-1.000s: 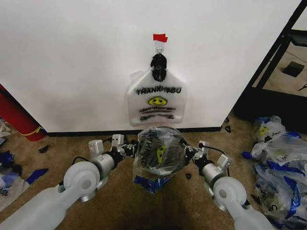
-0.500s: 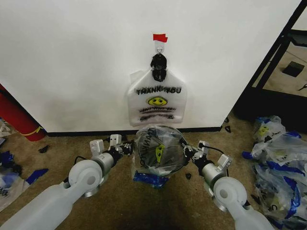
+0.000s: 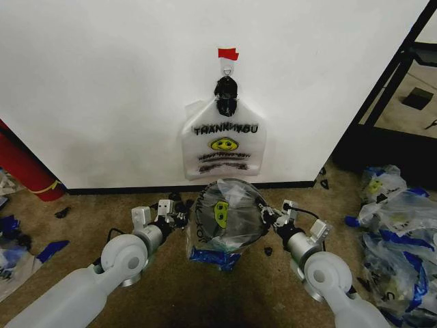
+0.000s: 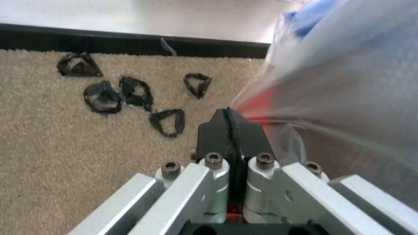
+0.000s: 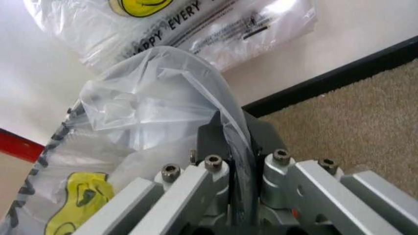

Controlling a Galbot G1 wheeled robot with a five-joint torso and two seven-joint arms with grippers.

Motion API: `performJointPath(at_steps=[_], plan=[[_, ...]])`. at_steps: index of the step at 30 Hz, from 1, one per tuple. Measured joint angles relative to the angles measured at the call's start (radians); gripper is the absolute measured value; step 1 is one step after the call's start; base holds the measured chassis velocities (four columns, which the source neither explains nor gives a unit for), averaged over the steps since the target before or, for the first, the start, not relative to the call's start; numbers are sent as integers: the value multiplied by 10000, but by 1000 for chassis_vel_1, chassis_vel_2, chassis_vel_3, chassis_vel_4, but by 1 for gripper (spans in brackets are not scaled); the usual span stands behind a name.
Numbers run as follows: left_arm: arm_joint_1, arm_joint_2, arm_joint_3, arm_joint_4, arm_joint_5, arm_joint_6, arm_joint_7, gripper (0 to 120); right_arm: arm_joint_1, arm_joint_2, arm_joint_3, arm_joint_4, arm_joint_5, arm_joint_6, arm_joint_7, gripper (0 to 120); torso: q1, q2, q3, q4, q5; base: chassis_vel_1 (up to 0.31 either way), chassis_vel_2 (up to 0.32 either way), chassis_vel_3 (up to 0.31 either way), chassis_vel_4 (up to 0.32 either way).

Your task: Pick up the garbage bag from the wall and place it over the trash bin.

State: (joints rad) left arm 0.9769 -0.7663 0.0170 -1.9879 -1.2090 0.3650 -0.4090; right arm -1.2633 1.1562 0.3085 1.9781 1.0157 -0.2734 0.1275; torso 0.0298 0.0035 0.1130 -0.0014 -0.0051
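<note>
The garbage bag [image 3: 229,213], thin clear plastic with a yellow smiley and a blue tape patch at its bottom, is stretched over the trash bin, held only by my right gripper, just in front of the wall [image 3: 102,89]. The trash bin [image 3: 240,236] shows only as a dark round shape through the film. My left gripper [image 3: 183,217] is shut at the bag's left edge, its fingers [image 4: 225,128] pressed together against the plastic [image 4: 339,83]. On the right edge my right gripper [image 3: 268,217] is shut, with film [image 5: 156,107] pinched between its fingers [image 5: 212,134].
A flat "THANK YOU" bag [image 3: 224,145] hangs from a hook [image 3: 227,68] under a red tape strip [image 3: 228,53]. A heap of clear bags [image 3: 399,229] lies right, a black frame [image 3: 386,92] behind it, a red object [image 3: 20,167] left. Black tape scraps [image 4: 124,93] dot the carpet.
The bag's smiley has shifted up and left. The left arm has moved slightly right and down towards the bag; the right arm has barely moved.
</note>
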Motion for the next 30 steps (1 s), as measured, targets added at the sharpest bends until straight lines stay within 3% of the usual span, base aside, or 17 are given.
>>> performJointPath(at_steps=[3,8,13,19,20,25,27,30], plan=[[76,-7,-36,-62,-12,142,12,1,-14,15,0,0,78,-16,3,0,0,0,0,1,0,0,0,0,0],[60,0,-311,-133,-87,228,-56,15,-18,15,13,-74,52,-20,3,0,0,0,0,0,-1,0,0,0,0],[46,346,-715,-300,-216,265,-163,38,31,29,30,-273,-36,9,-16,0,0,0,0,1,0,0,0,0,0],[27,476,-907,-502,-160,183,-653,54,60,52,67,-421,-200,89,-34,0,0,0,0,1,-1,0,0,0,0],[-5,526,-948,-821,-62,55,-1022,63,41,67,66,-441,-388,171,-34,0,0,0,0,0,-2,0,0,0,0],[0,810,-784,-2087,-37,196,-1536,78,18,154,16,-435,-760,325,-19,0,0,0,0,0,3,0,0,0,0],[-137,833,-422,-3024,-387,706,-1935,72,33,257,-62,-425,-1069,447,52,0,0,0,0,3,1,0,0,0,0],[-486,705,-63,-3450,-685,1094,-2237,66,20,333,-135,-420,-1337,536,110,0,0,0,-1,3,1,0,0,0,0]])
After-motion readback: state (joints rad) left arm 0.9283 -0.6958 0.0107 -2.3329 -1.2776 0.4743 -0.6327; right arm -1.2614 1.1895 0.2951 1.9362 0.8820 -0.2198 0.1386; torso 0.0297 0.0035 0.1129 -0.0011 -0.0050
